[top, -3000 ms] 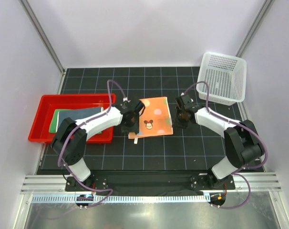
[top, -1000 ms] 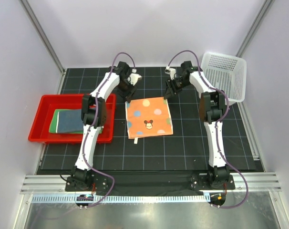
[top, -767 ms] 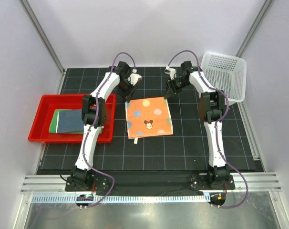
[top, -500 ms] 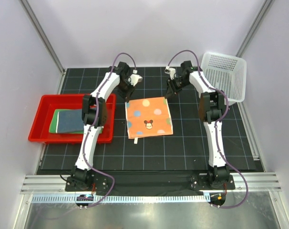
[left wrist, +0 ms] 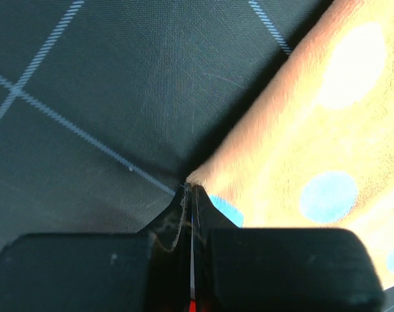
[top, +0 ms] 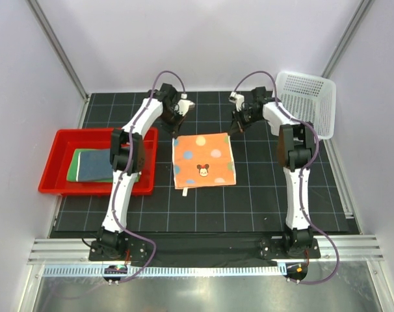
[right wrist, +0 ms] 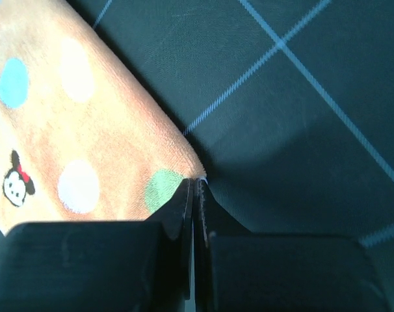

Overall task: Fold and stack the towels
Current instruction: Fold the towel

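The orange towel [top: 204, 160] with coloured dots and a cartoon mouse lies flat on the black mat. My left gripper [top: 175, 132] is at its far left corner and my right gripper [top: 233, 129] is at its far right corner. In the left wrist view the jaws [left wrist: 189, 190] are shut with the towel [left wrist: 314, 130] corner pinched at their tips. In the right wrist view the jaws [right wrist: 197, 182] are shut on the other corner of the towel [right wrist: 86, 143]. The dark blue towel [top: 98, 164] lies folded on the green towel [top: 73, 167] in the tray.
The red tray [top: 54, 140] stands at the left of the mat. A white mesh basket [top: 304, 104] stands at the back right. Both arms reach far over the mat, elbows out beside the towel. Grey walls close in the back and both sides.
Three seconds ago both grippers were beside the towel's middle; they have since reached out to its far corners. In the last half second the right arm shifted slightly right.
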You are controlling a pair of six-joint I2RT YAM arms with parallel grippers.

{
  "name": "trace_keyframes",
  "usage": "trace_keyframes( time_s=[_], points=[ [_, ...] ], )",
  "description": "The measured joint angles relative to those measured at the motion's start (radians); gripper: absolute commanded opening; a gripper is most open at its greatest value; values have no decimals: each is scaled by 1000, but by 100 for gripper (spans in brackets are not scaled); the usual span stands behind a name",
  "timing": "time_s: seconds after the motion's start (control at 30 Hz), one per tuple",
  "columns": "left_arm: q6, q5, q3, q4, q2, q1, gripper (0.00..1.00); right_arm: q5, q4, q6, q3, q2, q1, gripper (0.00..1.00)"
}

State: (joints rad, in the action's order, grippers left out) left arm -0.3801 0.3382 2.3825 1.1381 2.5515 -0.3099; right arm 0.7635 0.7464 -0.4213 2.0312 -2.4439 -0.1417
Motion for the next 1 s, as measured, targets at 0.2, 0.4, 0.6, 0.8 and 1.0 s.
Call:
trace_keyframes(
  time_s=[0.2,0.4,0.6,0.8,1.0],
  points=[
    [53,-21,-114,-90,-142,-21,0,-26,-139,35,-167,167,37,1],
    [71,-48,-136,-135,-254,-56,0,-45,-240,44,-259,290,46,1],
    [84,-89,-240,-155,-314,-78,0,-69,-336,86,-447,399,45,1],
    [106,-102,-414,-179,-372,-97,0,-91,-402,133,-627,513,41,1],
    [134,-102,-513,-197,-453,-121,0,-109,-481,190,-792,663,37,1]
  ],
)
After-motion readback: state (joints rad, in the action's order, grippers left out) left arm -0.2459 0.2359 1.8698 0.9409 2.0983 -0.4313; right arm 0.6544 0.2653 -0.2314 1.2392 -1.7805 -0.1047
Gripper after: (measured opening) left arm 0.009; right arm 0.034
